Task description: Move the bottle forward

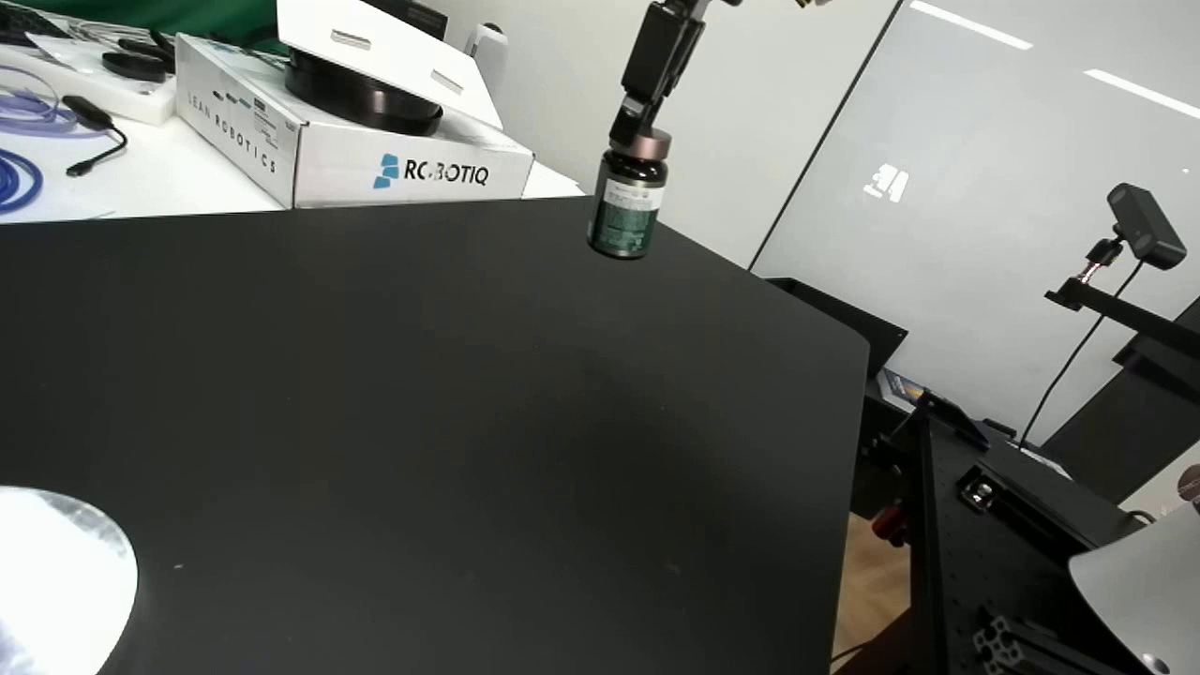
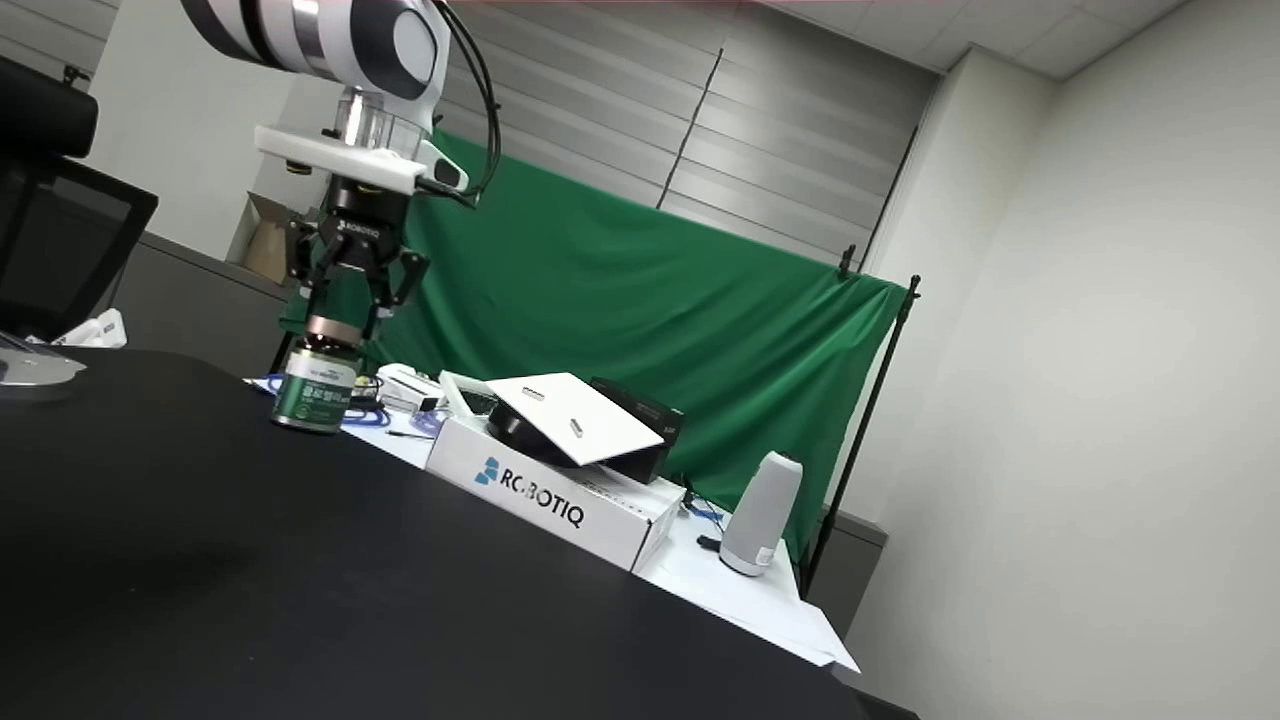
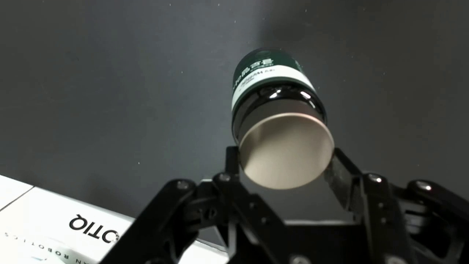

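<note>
The bottle is small and dark, with a copper-coloured cap and a green-and-white label. It shows in both exterior views (image 1: pixel 630 211) (image 2: pixel 318 390) and in the wrist view (image 3: pixel 273 75). My gripper (image 3: pixel 284 157) is shut on the bottle's cap, one finger on each side. The gripper also shows in both exterior views (image 1: pixel 637 136) (image 2: pixel 342 318). The bottle hangs from the fingers above the black table (image 1: pixel 422 422), tilted a little, and a soft shadow lies on the table apart from it. In an exterior view only the lower part of the gripper shows.
A white Robotiq box (image 1: pixel 412 173) stands on a white table past the black table's edge, with a tilted white panel (image 2: pixel 580 415) on it. A bright white rounded object (image 1: pixel 56 581) lies at the near left corner. A camera on an arm (image 1: pixel 1146 225) stands at the right.
</note>
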Controlling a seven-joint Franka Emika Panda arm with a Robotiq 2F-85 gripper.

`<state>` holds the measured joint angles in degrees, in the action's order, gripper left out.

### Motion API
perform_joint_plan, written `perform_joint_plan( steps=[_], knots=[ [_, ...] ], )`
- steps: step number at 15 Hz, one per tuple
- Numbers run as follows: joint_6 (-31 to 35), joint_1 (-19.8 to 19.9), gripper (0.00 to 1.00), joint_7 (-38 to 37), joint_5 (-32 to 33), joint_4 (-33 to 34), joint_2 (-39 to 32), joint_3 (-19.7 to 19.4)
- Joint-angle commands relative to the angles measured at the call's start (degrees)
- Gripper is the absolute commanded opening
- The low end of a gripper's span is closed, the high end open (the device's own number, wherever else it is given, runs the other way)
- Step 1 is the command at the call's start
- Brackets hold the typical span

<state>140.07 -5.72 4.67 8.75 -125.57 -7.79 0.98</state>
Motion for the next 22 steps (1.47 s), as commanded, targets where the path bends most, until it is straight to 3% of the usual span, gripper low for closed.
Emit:
perform_joint_plan(
  steps=[1, 9, 17, 19, 20, 22],
  knots=[
    [5.9, 2.1, 0.35, 2.5, -1.8, -12.4, 8.9, 0.4],
    [15.4, 8.4, 0.35, 11.0, -5.0, -23.8, 13.4, -5.1],
    [21.5, 11.8, 0.35, 23.3, -15.8, -26.3, 12.1, -11.5],
    [20.1, 12.0, 0.35, 21.2, -13.7, -25.5, 11.6, -11.2],
    [20.1, 12.2, 0.60, 21.2, -13.7, -25.6, 11.4, -11.3],
    [20.1, 12.2, 0.60, 21.2, -13.7, -25.6, 11.2, -11.1]
  ],
)
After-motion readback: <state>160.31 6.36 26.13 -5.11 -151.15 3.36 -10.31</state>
